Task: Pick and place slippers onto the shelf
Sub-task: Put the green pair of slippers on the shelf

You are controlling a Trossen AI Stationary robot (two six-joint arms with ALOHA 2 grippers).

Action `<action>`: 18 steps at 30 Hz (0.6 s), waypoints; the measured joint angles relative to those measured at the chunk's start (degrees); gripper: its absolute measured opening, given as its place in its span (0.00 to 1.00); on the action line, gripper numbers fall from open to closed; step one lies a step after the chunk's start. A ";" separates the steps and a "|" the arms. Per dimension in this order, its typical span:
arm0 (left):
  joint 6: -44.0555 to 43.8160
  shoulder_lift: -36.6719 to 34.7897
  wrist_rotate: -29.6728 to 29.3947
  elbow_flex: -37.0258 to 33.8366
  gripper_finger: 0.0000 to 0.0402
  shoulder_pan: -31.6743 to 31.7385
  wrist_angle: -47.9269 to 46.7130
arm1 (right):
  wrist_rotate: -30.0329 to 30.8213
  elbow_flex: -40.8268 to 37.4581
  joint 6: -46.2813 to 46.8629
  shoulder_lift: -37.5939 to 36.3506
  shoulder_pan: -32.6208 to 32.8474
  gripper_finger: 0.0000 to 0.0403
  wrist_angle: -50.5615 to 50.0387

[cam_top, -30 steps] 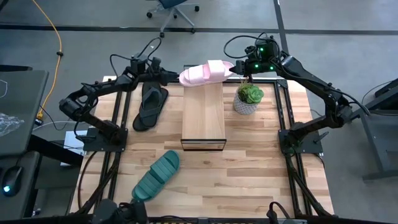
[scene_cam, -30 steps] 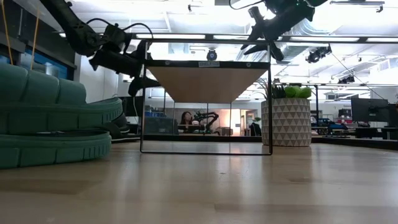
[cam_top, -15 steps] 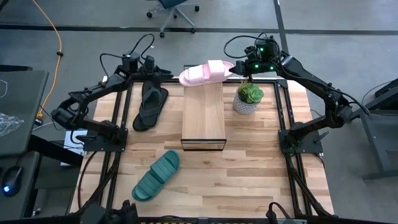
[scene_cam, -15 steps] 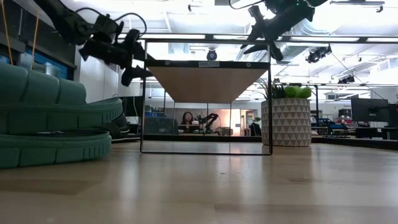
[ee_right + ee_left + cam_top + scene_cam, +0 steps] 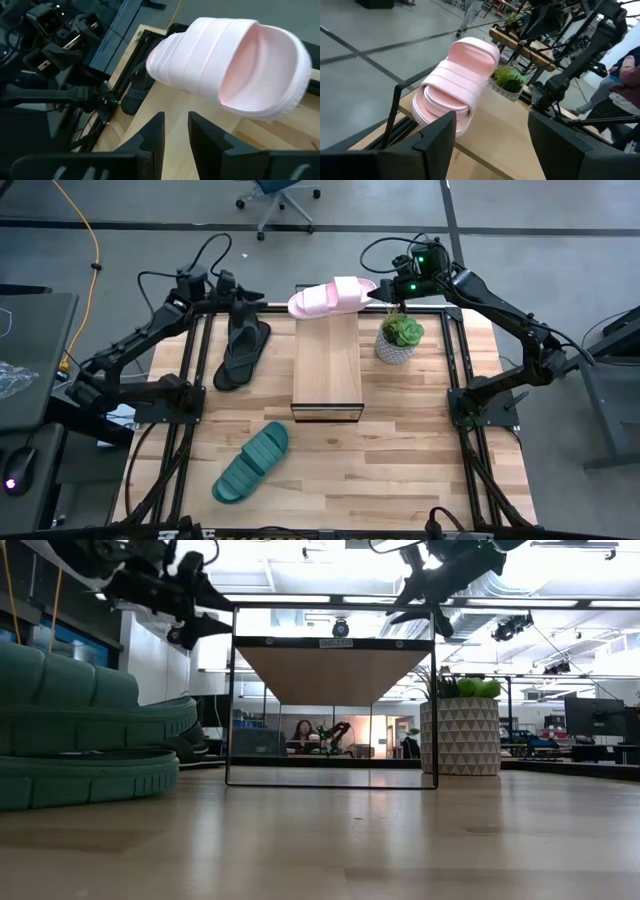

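Observation:
The pale pink slide (image 5: 330, 297) lies crosswise on the far end of the shelf (image 5: 327, 370), overhanging both sides. It also shows in the left wrist view (image 5: 457, 85) and the right wrist view (image 5: 235, 70). My left gripper (image 5: 252, 298) is open and empty, to the left of the pink slide and above the black flip-flop (image 5: 240, 352). The flip-flop lies flat on the table. My right gripper (image 5: 385, 293) hovers just right of the pink slide, fingers (image 5: 150, 135) slightly apart, touching nothing. The teal-green slide (image 5: 250, 463) lies on the table near the front left.
A small plant in a white patterned pot (image 5: 400, 337) stands just right of the shelf, under my right arm. The teal-green slide fills the left of the low view (image 5: 90, 730). Bare tabletop lies to the front right (image 5: 420, 470).
My left gripper has drawn back from the pink slide toward the table's left edge and risen, staying open. The pink slide and my right gripper have kept still.

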 joint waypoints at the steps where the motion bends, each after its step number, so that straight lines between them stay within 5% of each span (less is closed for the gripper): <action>1: 0.33 -0.97 -0.28 0.00 0.59 0.00 -0.92 | -0.51 0.00 0.01 0.00 0.00 0.18 0.00; 18: 1.89 -19.52 -2.30 -0.01 0.59 -0.04 -14.62 | -1.09 0.00 0.02 -6.11 4.93 0.18 0.96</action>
